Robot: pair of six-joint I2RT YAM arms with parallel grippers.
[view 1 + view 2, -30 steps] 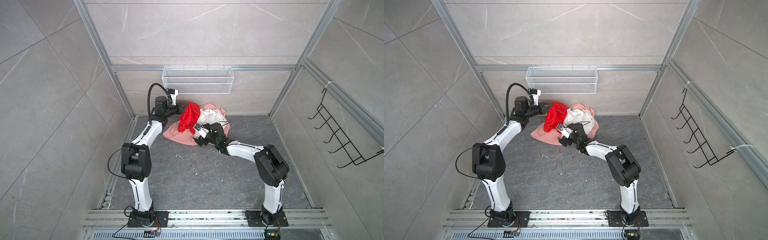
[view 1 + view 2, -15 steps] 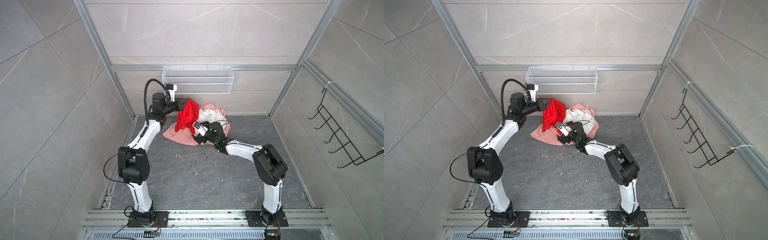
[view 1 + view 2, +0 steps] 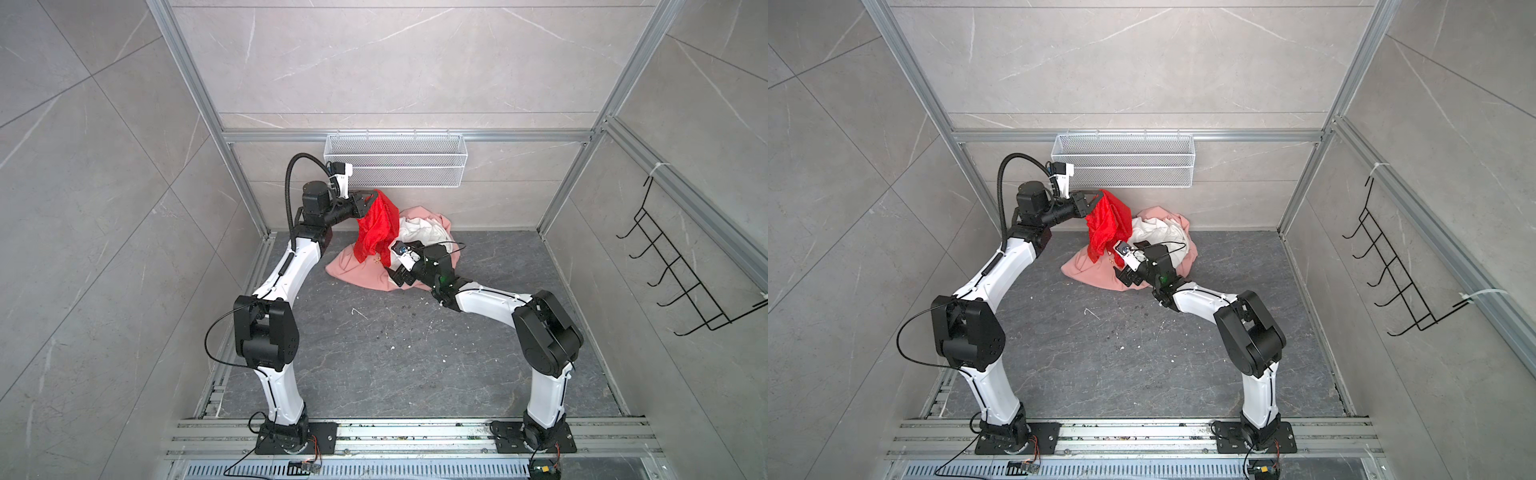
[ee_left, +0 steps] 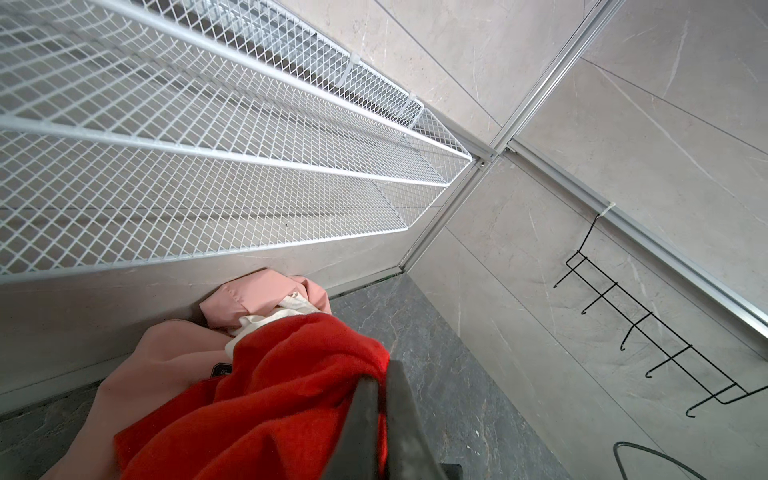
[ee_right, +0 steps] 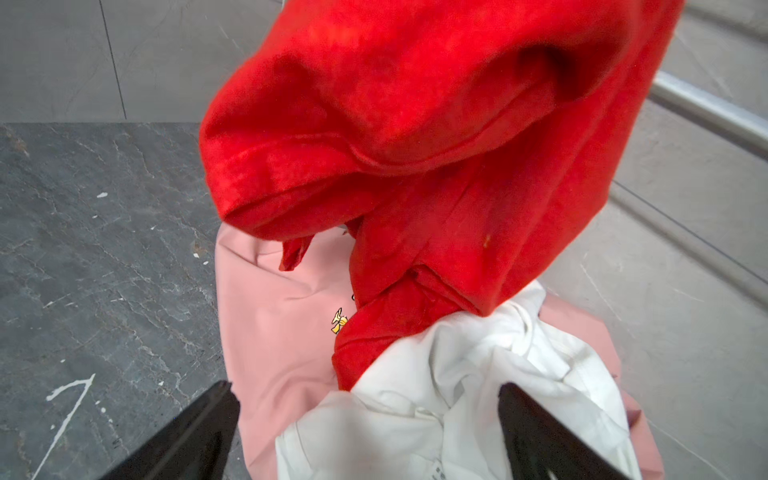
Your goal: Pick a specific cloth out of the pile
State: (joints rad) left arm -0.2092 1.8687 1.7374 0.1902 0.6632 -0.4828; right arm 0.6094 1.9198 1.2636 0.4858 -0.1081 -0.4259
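The pile (image 3: pixel 357 272) lies on the floor (image 3: pixel 374 357) against the back wall, below the wire basket (image 3: pixel 395 166). The cloth (image 3: pixel 376 228) hangs from the left gripper (image 3: pixel 365 204) above the pile's left part, its lower end in the pile. The right gripper (image 3: pixel 401 277) sits at the pile's front edge.

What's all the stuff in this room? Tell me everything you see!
red cloth: one, bright red, hanging from the left gripper
pink garment: one, salmon pink, on the floor by the back wall
white garment: one, white, on the pink garment
mesh basket: one, white, on the back wall
hook rack: one, black, on the right wall
left gripper: one, black, shut on the red cloth
right gripper: one, black, open above the white garment
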